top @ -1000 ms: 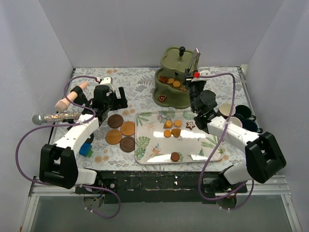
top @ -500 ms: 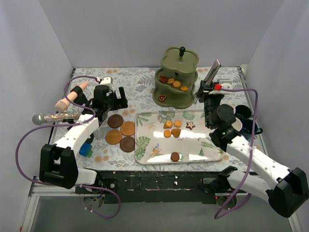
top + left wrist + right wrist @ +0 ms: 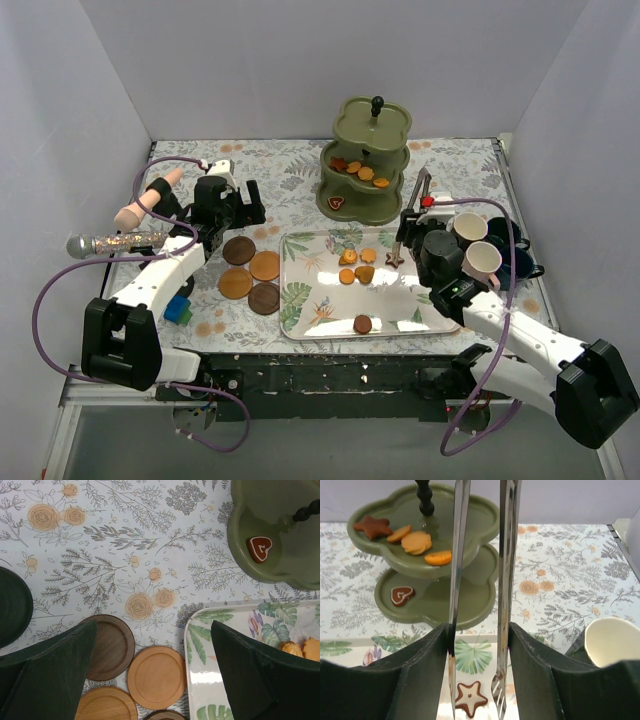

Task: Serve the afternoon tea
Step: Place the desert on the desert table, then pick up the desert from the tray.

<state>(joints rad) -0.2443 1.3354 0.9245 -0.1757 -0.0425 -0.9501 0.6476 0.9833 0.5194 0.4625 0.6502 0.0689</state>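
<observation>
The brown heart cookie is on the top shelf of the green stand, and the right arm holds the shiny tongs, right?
No. The brown heart-shaped biscuit sits on the bottom tier of the olive-green three-tier stand, as the top external view shows. The right end effector does hold the shiny metal tongs.

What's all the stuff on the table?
Three-tier stand: one, olive green, back middle.
Tray: one, leaf-patterned, front middle.
Biscuits: eleven, orange and brown, five on stand, six on tray.
Coasters: four, brown, left of tray.
Mugs: four, white, pink, two dark, right side.
Metal tongs: one, silver, held above tray.
Microphone: one, glittery, far left.
Unclear object: one, peach, behind microphone.
Block: one, blue, front left.
Tablecloth: one, floral, under everything.
Left gripper: one, dark, open, behind coasters.
Right gripper: one, dark, gripping tongs by tray.
</observation>
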